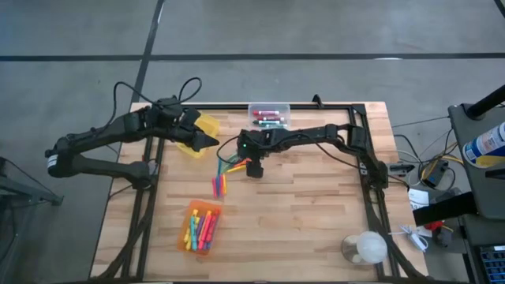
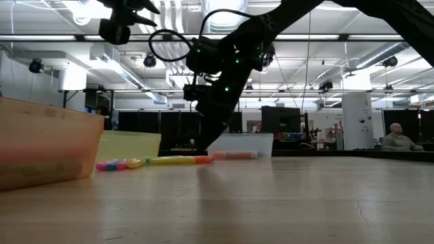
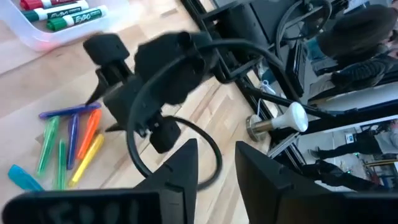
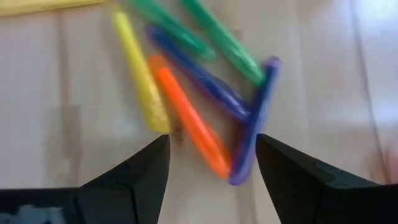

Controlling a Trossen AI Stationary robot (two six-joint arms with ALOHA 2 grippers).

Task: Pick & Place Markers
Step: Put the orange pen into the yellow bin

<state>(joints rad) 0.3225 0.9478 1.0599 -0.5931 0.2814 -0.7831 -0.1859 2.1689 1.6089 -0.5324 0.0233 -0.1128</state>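
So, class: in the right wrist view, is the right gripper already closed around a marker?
No: the right gripper hovers open above the loose markers, its fingers apart and holding nothing.

The loose markers (image 1: 227, 170) lie fanned on the surface (image 1: 316, 213) near its middle. Taking them as the landmark: the right hand (image 1: 235, 162) hangs directly above them, fingers apart over the fan. One bin (image 1: 203, 226) sits toward the near edge from them, with more markers inside it. Another bin (image 1: 270, 116) sits toward the far edge and to the right, also holding markers. A third bin (image 1: 199, 136) stands to their far left, and the left hand (image 1: 210, 140) is just beside it, between that bin and the loose markers.
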